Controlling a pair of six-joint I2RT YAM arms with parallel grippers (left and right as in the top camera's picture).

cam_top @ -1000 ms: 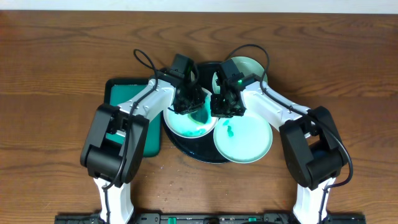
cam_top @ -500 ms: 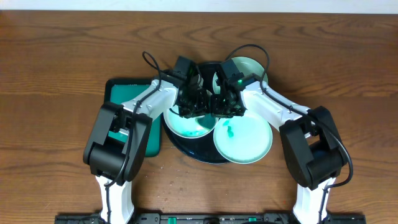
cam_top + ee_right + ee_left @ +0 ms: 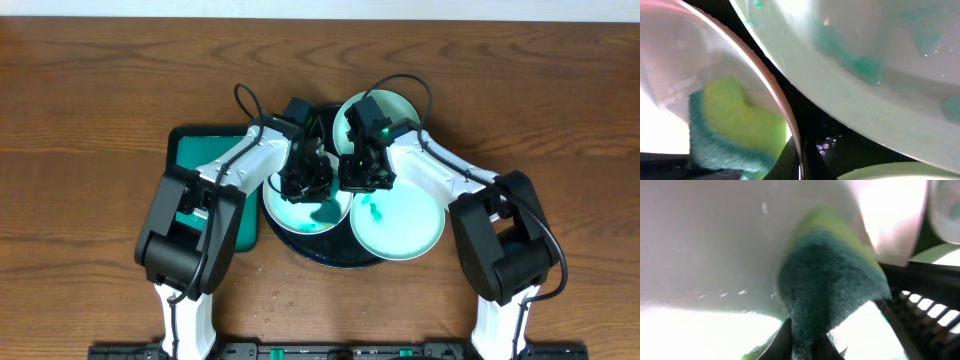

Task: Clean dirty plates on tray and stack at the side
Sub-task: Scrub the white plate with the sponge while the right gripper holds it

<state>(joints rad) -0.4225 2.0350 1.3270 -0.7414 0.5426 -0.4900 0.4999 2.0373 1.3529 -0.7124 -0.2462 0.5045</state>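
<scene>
A white plate (image 3: 288, 205) with teal smears lies on the left of the black tray (image 3: 332, 257). My left gripper (image 3: 313, 186) is shut on a yellow-green sponge (image 3: 830, 280) and presses it on the white plate (image 3: 715, 240). My right gripper (image 3: 351, 178) is shut on this plate's right rim (image 3: 771, 80); the sponge (image 3: 735, 125) shows beside it. A mint plate (image 3: 405, 225) with a teal smear lies on the tray's right, also in the right wrist view (image 3: 865, 50). A second mint plate (image 3: 395, 105) sits at the tray's back.
A green rectangular sponge tray (image 3: 205, 160) lies left of the black tray, under my left arm. Bare wooden table surrounds the tray. Both arms meet over the tray's middle.
My left gripper has moved the sponge toward the front across the white plate. The tray and plates have turned slightly counterclockwise. The right gripper has kept its grip.
</scene>
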